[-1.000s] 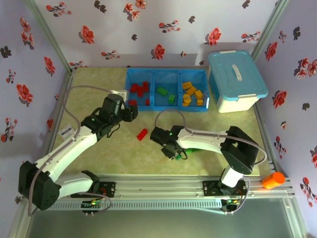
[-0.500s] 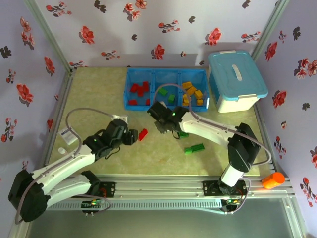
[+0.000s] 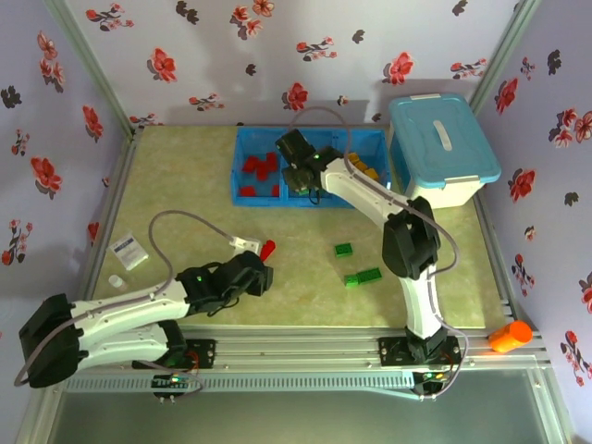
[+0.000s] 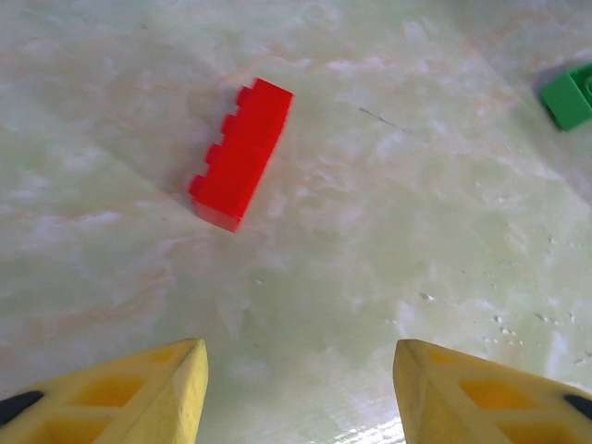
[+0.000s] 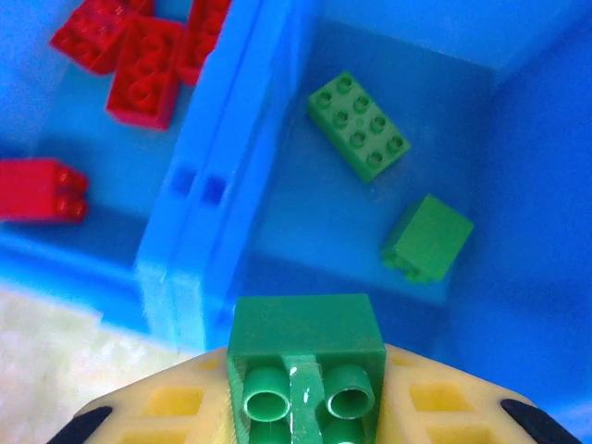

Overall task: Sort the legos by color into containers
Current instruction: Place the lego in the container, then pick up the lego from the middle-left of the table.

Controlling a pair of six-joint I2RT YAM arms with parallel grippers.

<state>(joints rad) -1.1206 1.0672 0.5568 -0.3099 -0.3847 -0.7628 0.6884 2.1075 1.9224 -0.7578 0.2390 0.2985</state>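
On the left wrist camera I see the red brick (image 4: 242,153) lying on the table (image 4: 388,240), its long axis slanting from near-left to far-right and its studs along the left edge. My left gripper (image 4: 298,370) hangs just short of it, fingers spread apart and touching nothing. My right gripper (image 5: 305,412) pinches a green brick (image 5: 305,347), round tubes facing the camera, over the blue tray's middle compartment (image 5: 314,213), where two other green bricks (image 5: 359,125) lie.
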